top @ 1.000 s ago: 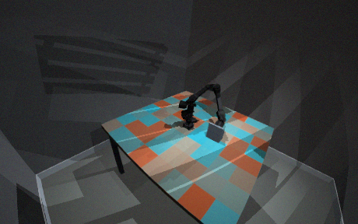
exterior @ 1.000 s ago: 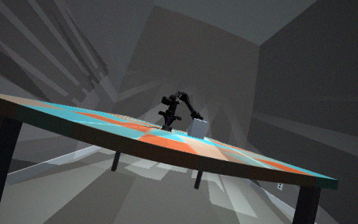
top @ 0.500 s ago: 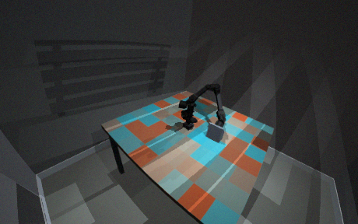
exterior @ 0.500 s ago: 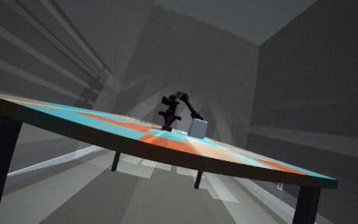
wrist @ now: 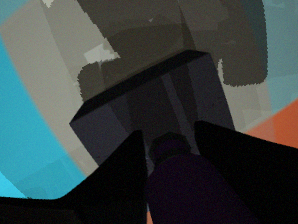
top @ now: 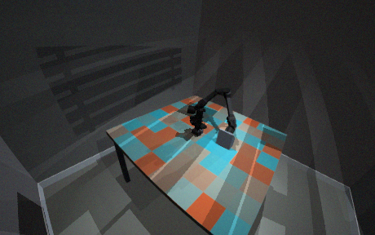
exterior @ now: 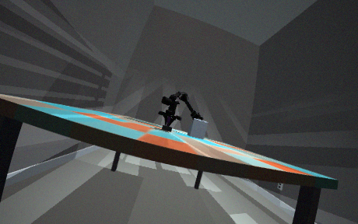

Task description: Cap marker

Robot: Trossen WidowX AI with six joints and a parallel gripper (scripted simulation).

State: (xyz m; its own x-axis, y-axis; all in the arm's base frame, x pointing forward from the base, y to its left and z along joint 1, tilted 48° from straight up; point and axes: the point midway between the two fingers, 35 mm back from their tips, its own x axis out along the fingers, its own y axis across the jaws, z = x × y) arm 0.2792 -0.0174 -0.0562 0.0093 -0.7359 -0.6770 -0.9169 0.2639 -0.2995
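The grey holder block point(top: 225, 139) point(exterior: 198, 129) point(wrist: 117, 112) stands on the table. My gripper point(top: 231, 127) point(exterior: 201, 118) point(wrist: 169, 134) is low over the block's top, pointing down. In the wrist view its two black fingers are shut on a dark purple round body, the cap point(wrist: 192, 187), which rises toward the camera. A narrower dark purple piece with a dark rim shows at the cap's far end, in front of the block. I cannot tell whether it is the marker or part of the cap, nor how far the cap sits on the marker. Both are too small in the top and exterior views.
The table point(top: 205, 210) point(exterior: 167, 145) has a patchwork top of orange, turquoise and beige. The arm's base point(top: 197, 131) point(exterior: 166, 127) stands on it beside the block. Broad shadows lie across the table and block.
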